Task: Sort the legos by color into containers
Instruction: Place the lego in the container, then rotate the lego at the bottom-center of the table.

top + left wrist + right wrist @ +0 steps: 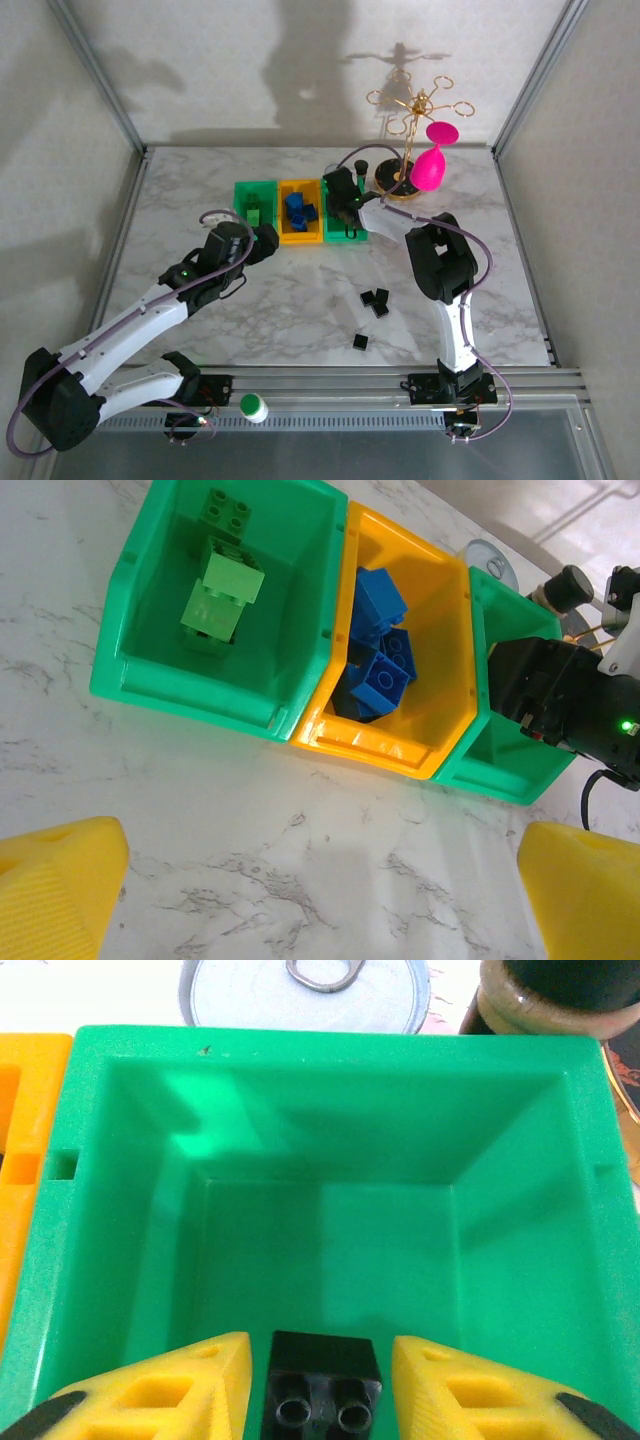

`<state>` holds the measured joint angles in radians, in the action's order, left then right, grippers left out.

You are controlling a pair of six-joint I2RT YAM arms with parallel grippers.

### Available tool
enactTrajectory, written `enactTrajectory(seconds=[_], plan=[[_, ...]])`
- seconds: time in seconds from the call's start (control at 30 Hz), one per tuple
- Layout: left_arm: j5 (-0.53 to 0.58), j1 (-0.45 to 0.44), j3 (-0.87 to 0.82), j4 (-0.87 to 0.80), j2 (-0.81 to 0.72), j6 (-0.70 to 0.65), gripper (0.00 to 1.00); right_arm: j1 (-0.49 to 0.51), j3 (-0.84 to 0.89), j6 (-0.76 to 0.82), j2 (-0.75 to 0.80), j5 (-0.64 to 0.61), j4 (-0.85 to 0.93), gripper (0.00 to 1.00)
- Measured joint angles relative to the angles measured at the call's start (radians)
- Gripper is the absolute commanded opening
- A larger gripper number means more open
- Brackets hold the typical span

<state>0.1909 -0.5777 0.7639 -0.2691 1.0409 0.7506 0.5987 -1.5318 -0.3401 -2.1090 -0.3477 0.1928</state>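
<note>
Three containers stand in a row: a left green bin (253,210) holding green legos (222,585), a yellow-orange bin (299,212) holding blue legos (378,650), and a right green bin (100,1210). My right gripper (320,1365) hangs inside that right bin. Its yellow fingers (200,1380) stand a little apart from a black lego (322,1375), with a gap on each side. My left gripper (320,900) is wide open over bare marble in front of the bins, holding nothing. Several black legos (375,298) lie on the table to the right of centre.
Behind the right bin are a tin can (305,990) and a dark cylinder (555,990). A gold stand with a pink glass (432,165) rises at the back right. A green-and-white cap (254,406) sits at the near edge.
</note>
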Motion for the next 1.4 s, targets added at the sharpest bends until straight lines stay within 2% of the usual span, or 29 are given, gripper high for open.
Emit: enactTrajectory(seconds=[0.23, 0.37, 0.63, 0.87, 1.13, 1.4], plan=[[-0.001, 0.002, 0.000, -0.001, -0.008, 0.000, 1.00, 0.000, 0.000, 0.009, 0.023, 0.003, 0.002, 0.43], [-0.009, 0.003, -0.001, -0.002, -0.020, 0.001, 1.00, 0.000, 0.035, 0.006, 0.097, 0.019, -0.002, 0.44], [-0.016, -0.018, -0.030, -0.005, -0.064, 0.002, 0.99, 0.004, 0.283, -0.051, 0.391, 0.054, -0.006, 0.45], [-0.015, -0.105, -0.065, -0.004, -0.085, 0.034, 1.00, 0.053, 0.521, -0.137, 0.587, 0.064, 0.053, 0.49], [-0.014, -0.175, -0.108, -0.003, -0.092, 0.081, 1.00, 0.149, 0.672, -0.226, 0.671, 0.082, 0.145, 0.52], [-0.009, -0.206, -0.114, -0.002, -0.094, 0.103, 1.00, 0.166, 0.754, -0.260, 0.664, 0.110, 0.143, 0.54]])
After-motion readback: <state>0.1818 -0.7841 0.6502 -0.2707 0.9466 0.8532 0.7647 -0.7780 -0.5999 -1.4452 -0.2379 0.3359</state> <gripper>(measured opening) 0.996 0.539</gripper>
